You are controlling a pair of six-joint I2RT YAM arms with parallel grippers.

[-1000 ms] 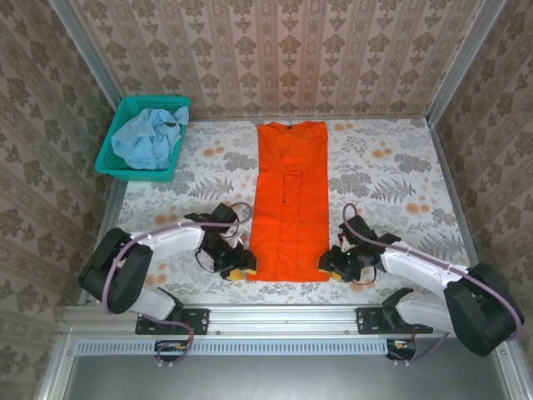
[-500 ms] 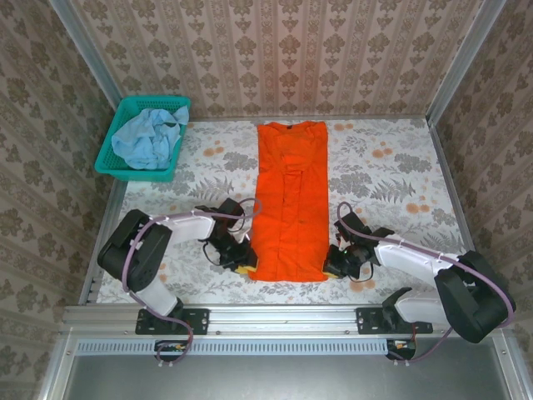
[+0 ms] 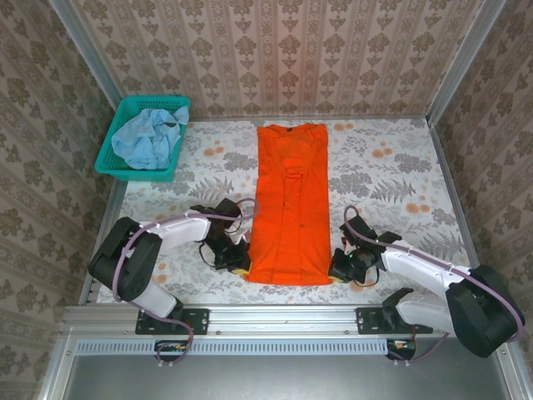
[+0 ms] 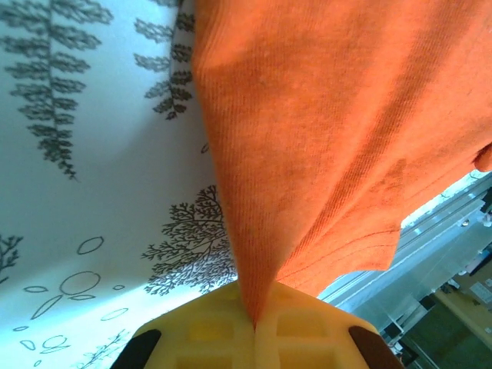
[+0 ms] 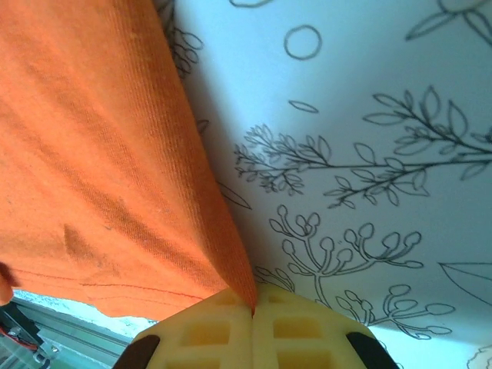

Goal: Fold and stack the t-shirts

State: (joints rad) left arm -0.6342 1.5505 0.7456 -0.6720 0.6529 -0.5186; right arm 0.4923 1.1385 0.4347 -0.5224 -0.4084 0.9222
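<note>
orange t-shirt (image 3: 290,200) lies flat as a long strip down the middle of the worktop (image 3: 391,183), collar at the far end, hem near the arms. left pincer (image 3: 241,270) clamped on the near-left hem corner, right pincer (image 3: 336,273) clamped on the near-right one, both corners pulled taut. blue t-shirt (image 3: 146,137) crumpled in the teal basket (image 3: 133,174), far-left corner

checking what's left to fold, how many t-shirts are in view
2. The orange t-shirt lies lengthwise mid-table; the pale blue t-shirt sits crumpled in the teal basket, which may hide more.
</note>
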